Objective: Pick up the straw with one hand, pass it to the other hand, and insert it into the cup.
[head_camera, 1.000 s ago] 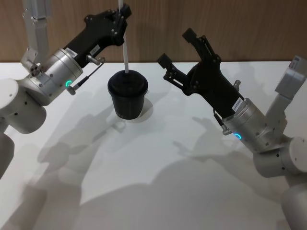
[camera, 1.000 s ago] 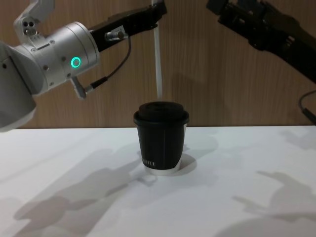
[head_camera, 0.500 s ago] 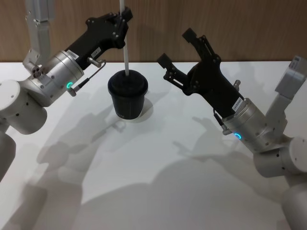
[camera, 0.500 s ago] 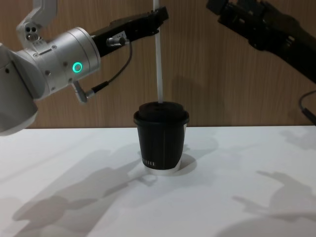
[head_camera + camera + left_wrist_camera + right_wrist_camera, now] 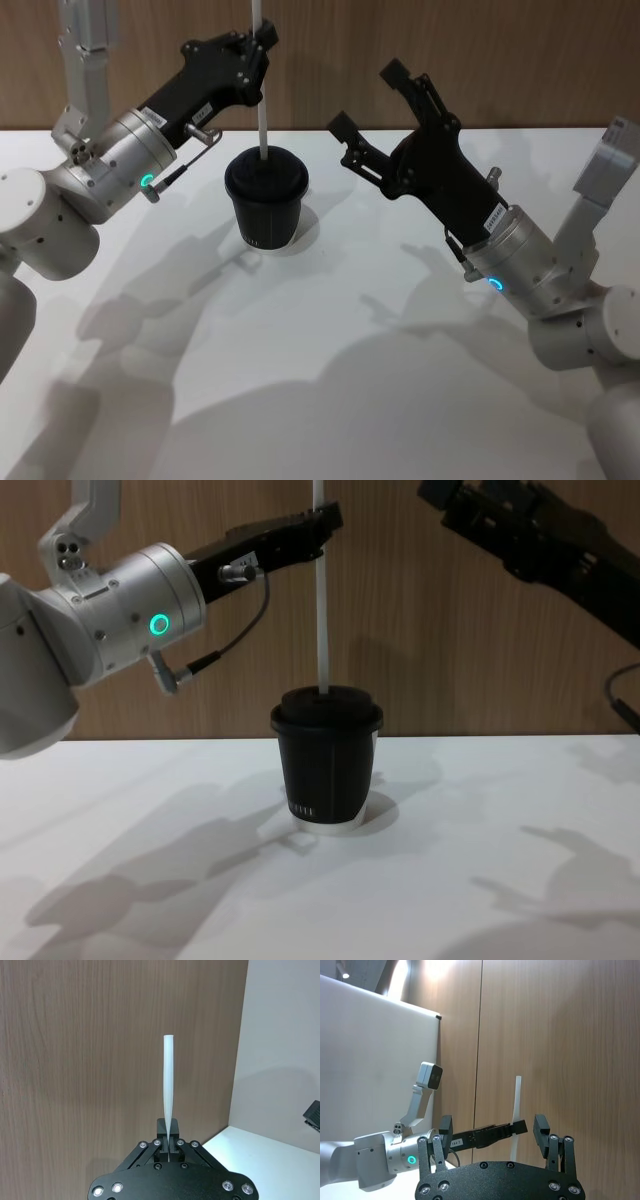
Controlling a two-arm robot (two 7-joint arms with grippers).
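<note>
While the left gripper (image 5: 262,35) pinches the straw (image 5: 261,95) upright above the cup (image 5: 265,201), the right gripper (image 5: 368,98) hovers beside it, spread wide.

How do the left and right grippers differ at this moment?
The left gripper is shut on the straw, held upright with its lower end at the cup lid; the right gripper is open and holds nothing. The left is above the cup, the right off to its side. Both are raised off the table.

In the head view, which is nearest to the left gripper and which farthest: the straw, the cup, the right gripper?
1. Straw: clamped in the left gripper.
2. Cup: directly below it.
3. Right gripper: open, off to the right.
</note>
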